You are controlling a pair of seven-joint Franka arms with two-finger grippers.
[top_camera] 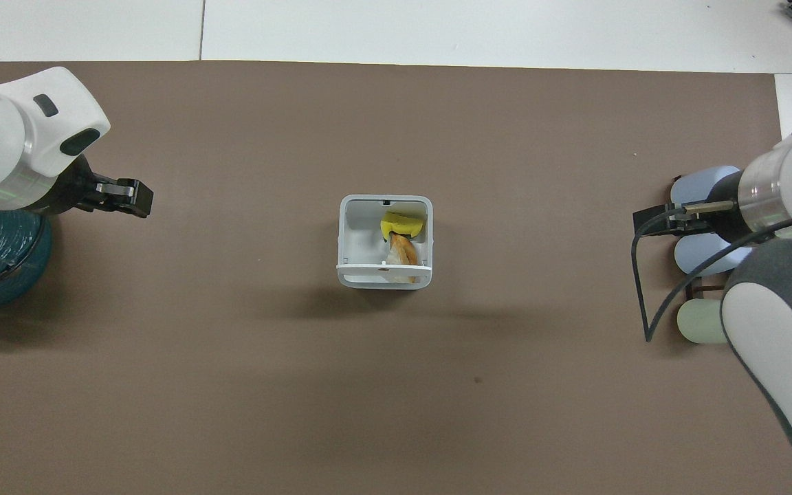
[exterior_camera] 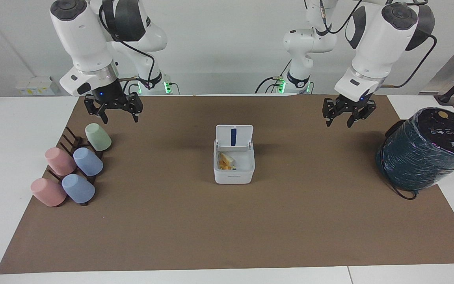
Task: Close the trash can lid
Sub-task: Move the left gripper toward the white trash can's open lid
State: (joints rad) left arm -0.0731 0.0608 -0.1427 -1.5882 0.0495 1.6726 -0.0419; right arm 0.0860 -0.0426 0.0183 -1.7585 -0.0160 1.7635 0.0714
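Note:
The trash can (exterior_camera: 233, 177) is a small white square box in the middle of the brown mat, and it also shows in the overhead view (top_camera: 348, 240). Its lid (exterior_camera: 242, 136) stands open and upright on the hinge, on the side nearer to the robots, with the blue strip of its underside showing. In the overhead view the lid (top_camera: 368, 278) is seen nearly edge-on. Yellow and orange scraps (top_camera: 401, 237) lie inside. My left gripper (exterior_camera: 348, 116) (top_camera: 124, 196) hangs open and empty over the mat toward the left arm's end. My right gripper (exterior_camera: 118, 112) (top_camera: 657, 221) hangs open and empty above the cup rack.
A dark rack with several pastel cups (exterior_camera: 73, 169) (top_camera: 705, 234) stands at the right arm's end of the mat. A large dark teal wrapped cylinder (exterior_camera: 424, 154) (top_camera: 4, 261) stands at the left arm's end. The brown mat (exterior_camera: 227, 228) covers most of the white table.

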